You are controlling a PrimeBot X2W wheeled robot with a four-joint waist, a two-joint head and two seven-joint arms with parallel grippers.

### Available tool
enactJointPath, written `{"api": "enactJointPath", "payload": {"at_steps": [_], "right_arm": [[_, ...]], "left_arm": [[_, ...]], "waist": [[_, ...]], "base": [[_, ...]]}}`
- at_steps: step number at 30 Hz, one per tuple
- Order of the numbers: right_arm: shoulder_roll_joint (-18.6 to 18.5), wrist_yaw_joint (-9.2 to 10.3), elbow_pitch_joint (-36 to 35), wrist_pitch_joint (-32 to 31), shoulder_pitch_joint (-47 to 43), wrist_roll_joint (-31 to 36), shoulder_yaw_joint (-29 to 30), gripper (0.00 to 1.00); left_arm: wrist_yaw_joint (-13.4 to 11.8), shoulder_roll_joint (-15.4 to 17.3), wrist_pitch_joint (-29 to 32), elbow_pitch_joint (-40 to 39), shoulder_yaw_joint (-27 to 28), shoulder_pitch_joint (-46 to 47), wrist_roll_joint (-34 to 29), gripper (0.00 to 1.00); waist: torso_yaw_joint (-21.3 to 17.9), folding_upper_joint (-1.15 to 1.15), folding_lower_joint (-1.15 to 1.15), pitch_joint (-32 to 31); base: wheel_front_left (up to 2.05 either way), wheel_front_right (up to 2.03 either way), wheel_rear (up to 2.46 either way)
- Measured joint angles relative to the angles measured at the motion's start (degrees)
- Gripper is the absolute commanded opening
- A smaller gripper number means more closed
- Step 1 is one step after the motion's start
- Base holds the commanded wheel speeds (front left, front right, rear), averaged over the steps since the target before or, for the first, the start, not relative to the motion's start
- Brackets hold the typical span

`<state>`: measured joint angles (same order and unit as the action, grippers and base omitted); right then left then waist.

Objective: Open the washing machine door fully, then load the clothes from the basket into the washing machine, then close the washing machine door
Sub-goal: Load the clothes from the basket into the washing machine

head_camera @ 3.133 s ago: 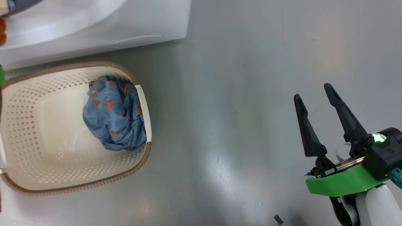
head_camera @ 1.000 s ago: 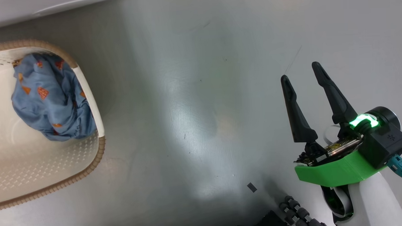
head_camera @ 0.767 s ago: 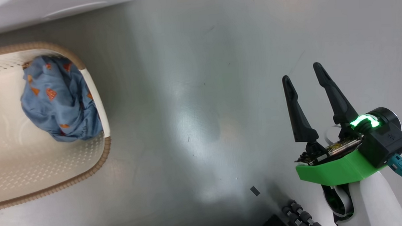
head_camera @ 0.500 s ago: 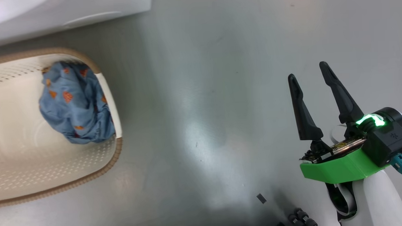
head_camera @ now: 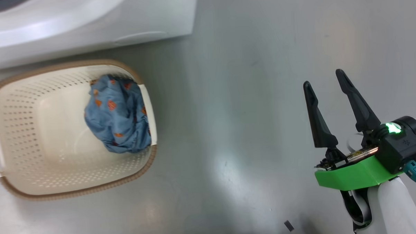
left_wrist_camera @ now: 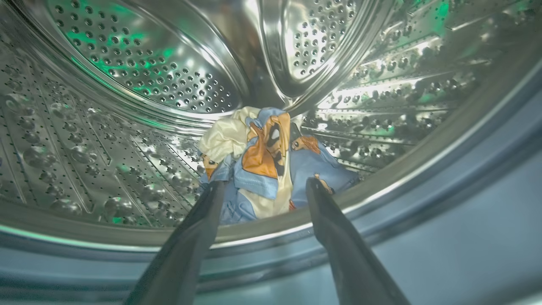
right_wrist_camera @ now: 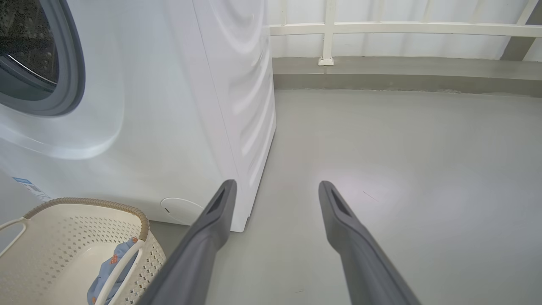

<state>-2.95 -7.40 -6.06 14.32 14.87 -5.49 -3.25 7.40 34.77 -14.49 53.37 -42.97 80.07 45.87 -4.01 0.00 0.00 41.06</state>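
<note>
Left jaws apart, empty, at steel perforated drum [left_wrist_camera: 127, 76] mouth, blue-orange printed cloth [left_wrist_camera: 271, 165] inside. Right jaws apart, empty, over grey floor [head_camera: 245, 95]. Blue printed bundle [head_camera: 118, 116] in cream perforated basket [head_camera: 21, 113].

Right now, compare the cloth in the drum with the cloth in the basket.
The drum cloth lies on steel in the drum; the basket cloth sits at one end of the basket. The drum cloth shows large cream and orange patches; the basket cloth looks mostly blue with small orange marks. Both are crumpled blue prints, and neither is gripped.
</note>
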Motion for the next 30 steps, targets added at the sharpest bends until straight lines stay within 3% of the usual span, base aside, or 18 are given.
{"api": "enactJointPath", "payload": {"at_steps": [8, 22, 30], "right_arm": [[-0.02, 0.00, 0.14, -0.02, -2.05, 0.91, 1.00, 1.00], [-0.03, 0.00, -0.65, -1.22, -4.36, 1.98, 1.88, 1.00], [-0.03, 0.00, -0.08, -1.21, -5.87, 1.98, 2.04, 1.00]], "left_arm": [[-1.21, -0.88, -0.16, -11.09, 3.61, -12.13, -1.98, 1.00], [-11.93, -1.67, -0.16, -38.17, 14.68, -41.73, -6.01, 1.00], [-15.33, -7.06, -0.16, -47.79, 19.63, -55.50, -10.32, 1.00]], "waist": [[3.21, 0.00, 0.00, -4.15], [7.43, 0.00, 0.00, -9.31], [8.05, 0.00, 0.00, -12.17]], "base": [[0.00, 0.00, 0.00], [0.00, 0.00, 0.00], [0.00, 0.00, 0.00]]}}
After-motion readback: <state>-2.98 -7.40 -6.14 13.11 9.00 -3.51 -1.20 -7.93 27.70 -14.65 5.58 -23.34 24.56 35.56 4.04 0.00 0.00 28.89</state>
